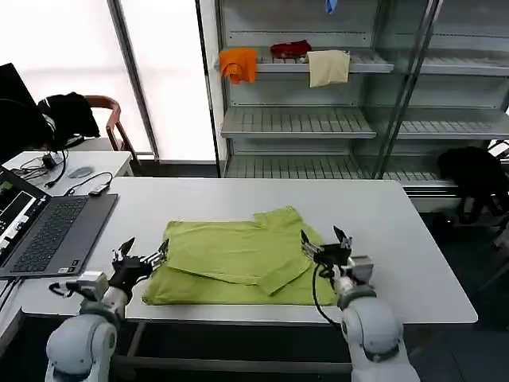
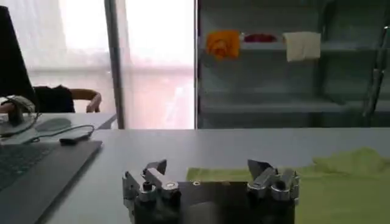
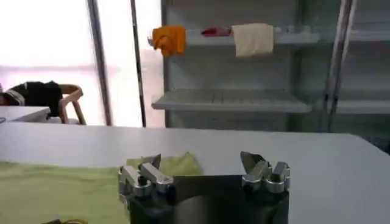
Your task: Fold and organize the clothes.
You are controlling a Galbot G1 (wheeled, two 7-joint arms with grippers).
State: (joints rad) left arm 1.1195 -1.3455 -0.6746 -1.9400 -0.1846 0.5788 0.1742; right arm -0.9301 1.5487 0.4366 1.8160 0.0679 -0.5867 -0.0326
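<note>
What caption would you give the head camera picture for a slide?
Both open grippers, left gripper and right gripper, flank a partly folded lime T-shirt on the white table.

A white bench [image 1: 413,239] stands before a grey metal shelving unit [image 1: 298,123] whose upper shelf carries an orange cloth [image 1: 238,64], a red cloth [image 1: 290,48] and a cream cloth [image 1: 328,68] hanging over its edge. To the left of the shelving, tall bright windows [image 1: 159,72] with dark frames admit strong daylight, and a wooden chair [image 1: 107,119] draped with a black garment [image 1: 70,111] stands beside a second white table [image 1: 103,163] carrying cables. An open laptop [image 1: 48,231] rests on the bench's left end, and another black garment [image 1: 473,175] lies at the right near the dark floor [image 1: 469,263].
</note>
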